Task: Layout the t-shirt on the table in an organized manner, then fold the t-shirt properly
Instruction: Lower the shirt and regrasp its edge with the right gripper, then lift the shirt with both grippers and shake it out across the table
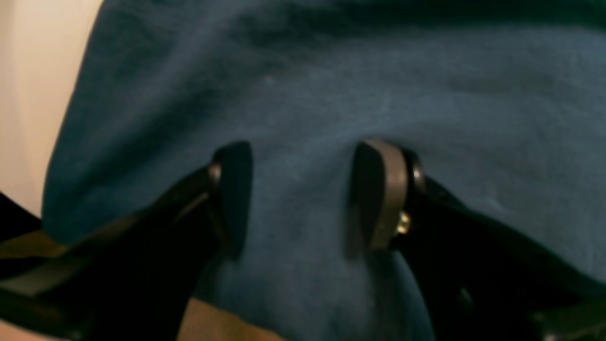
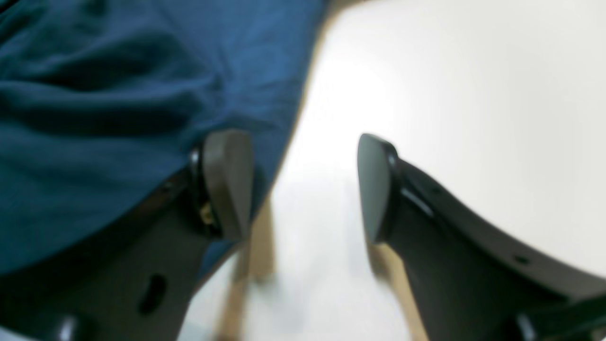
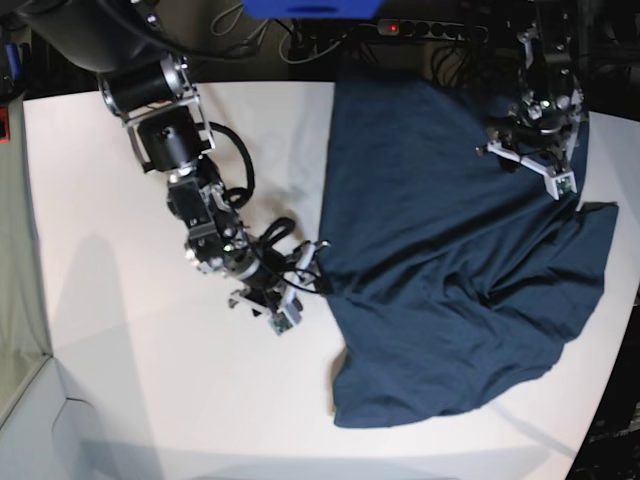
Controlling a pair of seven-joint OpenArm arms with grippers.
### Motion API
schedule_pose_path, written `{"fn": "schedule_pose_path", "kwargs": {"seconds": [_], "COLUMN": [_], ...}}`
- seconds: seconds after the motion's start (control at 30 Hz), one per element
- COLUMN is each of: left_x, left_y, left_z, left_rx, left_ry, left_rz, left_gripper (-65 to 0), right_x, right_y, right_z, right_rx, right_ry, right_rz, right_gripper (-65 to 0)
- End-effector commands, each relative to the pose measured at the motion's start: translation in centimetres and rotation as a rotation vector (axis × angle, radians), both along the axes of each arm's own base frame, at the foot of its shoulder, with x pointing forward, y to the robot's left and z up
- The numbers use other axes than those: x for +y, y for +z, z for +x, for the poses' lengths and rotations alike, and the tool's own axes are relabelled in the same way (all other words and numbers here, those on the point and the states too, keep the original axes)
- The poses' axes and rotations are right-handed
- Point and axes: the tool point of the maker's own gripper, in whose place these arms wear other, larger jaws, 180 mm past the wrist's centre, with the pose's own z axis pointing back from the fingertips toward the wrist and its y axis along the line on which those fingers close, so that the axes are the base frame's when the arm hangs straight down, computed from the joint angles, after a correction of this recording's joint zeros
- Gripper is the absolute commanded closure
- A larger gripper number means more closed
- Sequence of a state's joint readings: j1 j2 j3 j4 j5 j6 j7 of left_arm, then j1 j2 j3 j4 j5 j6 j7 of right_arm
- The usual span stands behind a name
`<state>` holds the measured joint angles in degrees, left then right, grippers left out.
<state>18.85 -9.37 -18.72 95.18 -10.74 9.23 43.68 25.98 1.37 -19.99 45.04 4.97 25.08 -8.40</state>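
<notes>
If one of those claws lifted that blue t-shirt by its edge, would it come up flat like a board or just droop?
Probably droop. The t-shirt already lies in soft wrinkles and folds across the table, so it looks limp, not stiff. It seems thin and light, so a pinched edge would likely trail cloth behind. Pushed, it would likely bunch up rather than slide whole.

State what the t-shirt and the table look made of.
t-shirt: soft woven or knit cloth, likely cotton, matte navy; it wrinkles and drapes in folds.
table: smooth hard board, matte white, possibly laminate; even surface with soft shadows.
</notes>
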Motion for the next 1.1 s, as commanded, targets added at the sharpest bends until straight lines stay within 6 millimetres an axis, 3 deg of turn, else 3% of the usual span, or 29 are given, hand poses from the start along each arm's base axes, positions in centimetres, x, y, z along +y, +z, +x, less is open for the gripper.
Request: {"fn": "schedule_pose_path", "kwargs": {"seconds": [0.0, 0.2, 0.4, 0.47, 0.6, 0.63, 0.7, 0.8, 0.87, 1.0, 1.07], "left_x": [0.4, 0.4, 0.3, 0.4, 0.5, 0.5, 0.5, 1.2, 1.5, 2.5, 2.4], "left_y": [-0.2, -0.2, -0.3, -0.3, -0.3, -0.3, -0.2, 0.8, 0.4, 0.5, 0.8], "left_z": [-0.7, -0.6, -0.6, -0.7, -0.6, -0.6, -0.5, 1.4, 1.8, 5.2, 7.2], "left_rx": [0.031, 0.028, 0.03, 0.032, 0.032, 0.032, 0.027, -0.008, -0.002, -0.026, -0.044], "left_ry": [0.008, 0.008, 0.005, 0.009, 0.009, 0.009, 0.009, 0.0, 0.009, 0.029, 0.032], "left_rz": [0.011, 0.01, 0.009, 0.009, 0.01, 0.01, 0.012, 0.031, 0.028, 0.023, 0.013], "left_gripper": [-34.2, -34.2, -34.2, -34.2, -34.2, -34.2, -34.2, -34.2, -34.2, -34.2, -34.2], "right_x": [1.2, 4.2, 7.5, 8.2, 8.2, 8.0, 7.7, 4.0, 2.2, -1.5, -2.1], "right_y": [1.9, 2.1, 0.2, -0.4, -1.5, -1.5, -1.5, -2.0, -0.9, 1.1, 2.0], "right_z": [1.1, 0.2, -3.2, -4.1, -5.1, -5.1, -4.9, -4.8, -4.7, -7.0, -8.8], "right_rx": [-0.046, -0.032, -0.005, 0.006, 0.033, 0.031, 0.029, 0.032, 0.007, -0.044, -0.06], "right_ry": [0.004, 0.044, 0.172, 0.206, 0.218, 0.217, 0.212, 0.152, 0.102, 0.03, 0.017], "right_rz": [0.044, 0.075, 0.029, 0.01, -0.002, -0.004, -0.008, -0.029, -0.012, -0.01, -0.001], "right_gripper": [-35.7, -35.6, -33.9, -28.3, -6.0, -1.3, 0.0, 0.0, 0.0, 0.0, 0.0]}}
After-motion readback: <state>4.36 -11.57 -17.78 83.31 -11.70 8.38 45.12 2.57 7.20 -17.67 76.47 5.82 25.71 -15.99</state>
